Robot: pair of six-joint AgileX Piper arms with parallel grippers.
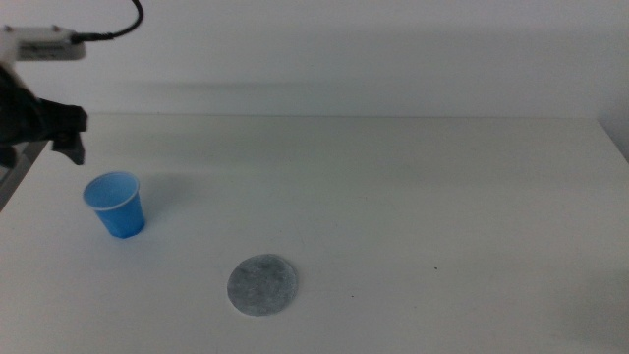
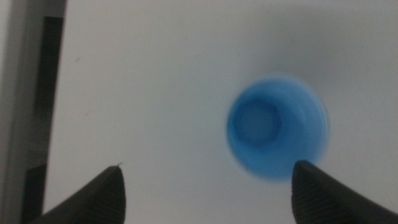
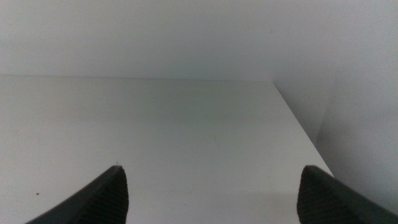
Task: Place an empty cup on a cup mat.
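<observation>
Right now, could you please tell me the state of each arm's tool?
Left tool: open, holding nothing, above the table beside the cup.
Right tool: open, holding nothing, over bare table.

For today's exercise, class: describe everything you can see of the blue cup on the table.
The cup is small, bright blue and tapered, wider at its thin pale rim than at its base; it looks like a disposable cup. It stands upright on the white table, mouth up, and the left wrist view shows it blue inside and empty. It sits apart from the cup mat. Nothing grips it: the left gripper hovers above and behind it, jaws open.
</observation>
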